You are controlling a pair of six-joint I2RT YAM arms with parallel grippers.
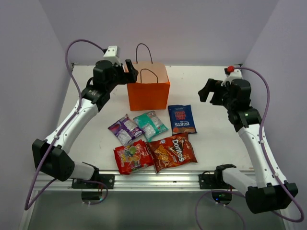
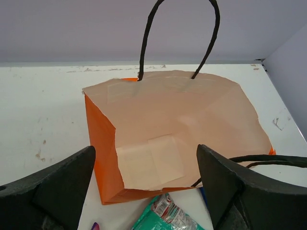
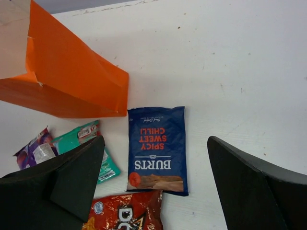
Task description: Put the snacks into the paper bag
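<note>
Packets (image 1: 173,151), flat and crinkly, front boxy paper bag (image 1: 148,94).

Orange paper bag (image 1: 148,95) with dark handles, dark blue bag (image 1: 182,119), red-orange Doritos bag (image 1: 172,151), teal pack (image 1: 150,124), purple pack (image 1: 125,129)

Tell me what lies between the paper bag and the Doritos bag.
The small teal pack lies between the paper bag and the Doritos bag, clearest in the top view; the dark blue bag sits just off that line.
</note>
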